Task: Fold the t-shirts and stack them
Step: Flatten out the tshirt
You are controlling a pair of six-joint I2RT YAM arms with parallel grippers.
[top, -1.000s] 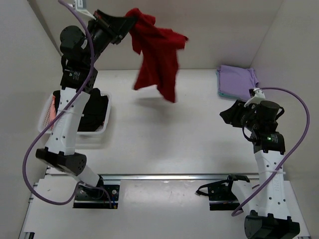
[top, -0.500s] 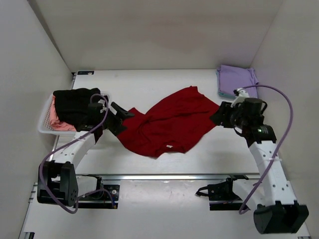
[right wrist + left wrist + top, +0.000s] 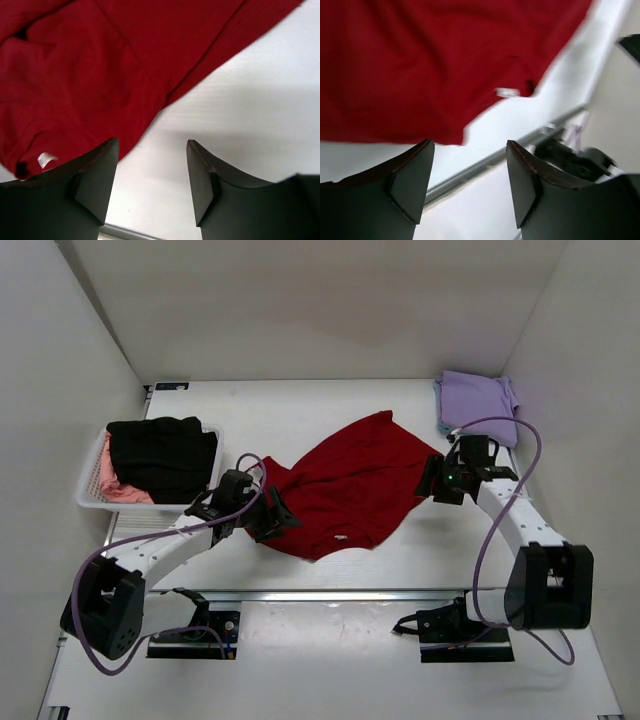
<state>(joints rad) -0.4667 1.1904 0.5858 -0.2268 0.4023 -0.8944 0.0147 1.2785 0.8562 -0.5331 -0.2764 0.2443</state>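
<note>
A deep red t-shirt (image 3: 345, 485) lies loosely spread and wrinkled across the middle of the table, its white neck label (image 3: 342, 537) near the front edge. My left gripper (image 3: 279, 519) is low at the shirt's front left edge. In the left wrist view the left gripper (image 3: 470, 144) is open and empty, with the red cloth (image 3: 420, 65) just beyond the fingertips. My right gripper (image 3: 428, 485) sits at the shirt's right edge. The right gripper (image 3: 152, 142) is open over bare table, with the red cloth (image 3: 90, 75) beside its left finger. A folded lavender t-shirt (image 3: 478, 400) lies at the back right.
A white lattice basket (image 3: 140, 507) stands at the left with a black t-shirt (image 3: 160, 452) and a pink one (image 3: 118, 492) in it. A metal rail (image 3: 340, 593) runs along the table's near edge. Walls close in on both sides.
The left gripper, which held the red shirt high in the air, came down and let it go; the shirt now lies on the table. The right arm reached to the shirt's right edge.
</note>
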